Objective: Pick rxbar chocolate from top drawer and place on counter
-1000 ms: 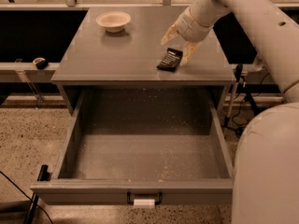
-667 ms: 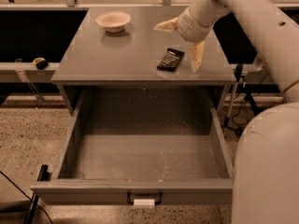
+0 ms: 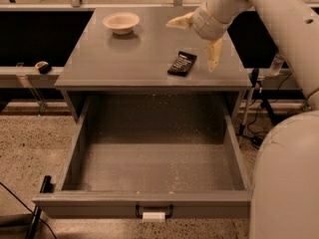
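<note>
The rxbar chocolate [image 3: 182, 63], a flat black bar with pale lettering, lies on the counter [image 3: 129, 59] near its front right part. My gripper [image 3: 197, 39] hangs just above and behind the bar, open, with one pale finger [image 3: 178, 21] pointing left and the other [image 3: 214, 54] pointing down beside the bar's right end. It holds nothing. The top drawer [image 3: 149, 203] is pulled fully out below the counter; its speckled floor holds nothing, and a dark handle with a white tag [image 3: 153, 216] is on its front.
A pale round bowl [image 3: 121, 22] stands at the back left of the counter. My arm [image 3: 279, 19] comes in from the upper right, and my white base [image 3: 286, 183] fills the right side. Cables and a stand [image 3: 256, 108] lie right of the cabinet.
My gripper has opened slightly wider, and the bar still rests on the counter. The gripper has lifted slightly up and back from it.
</note>
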### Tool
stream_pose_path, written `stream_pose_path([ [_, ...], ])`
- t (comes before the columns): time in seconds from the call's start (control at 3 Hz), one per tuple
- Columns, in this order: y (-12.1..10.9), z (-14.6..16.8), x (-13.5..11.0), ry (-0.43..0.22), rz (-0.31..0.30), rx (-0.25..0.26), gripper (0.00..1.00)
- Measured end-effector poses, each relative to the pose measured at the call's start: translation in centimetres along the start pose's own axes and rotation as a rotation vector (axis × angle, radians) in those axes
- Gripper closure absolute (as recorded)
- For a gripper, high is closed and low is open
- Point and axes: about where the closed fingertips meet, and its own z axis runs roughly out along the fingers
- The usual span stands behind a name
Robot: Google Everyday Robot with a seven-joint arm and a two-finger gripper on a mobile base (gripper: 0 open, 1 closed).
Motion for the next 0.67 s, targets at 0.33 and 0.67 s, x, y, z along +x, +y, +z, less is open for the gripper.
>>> stream_pose_path([
  [0.33, -0.35, -3.30, 0.15, 0.000, -0.055, 0.034, 0.00],
  [0.67, -0.35, -3.30, 0.15, 0.000, -0.055, 0.034, 0.00],
])
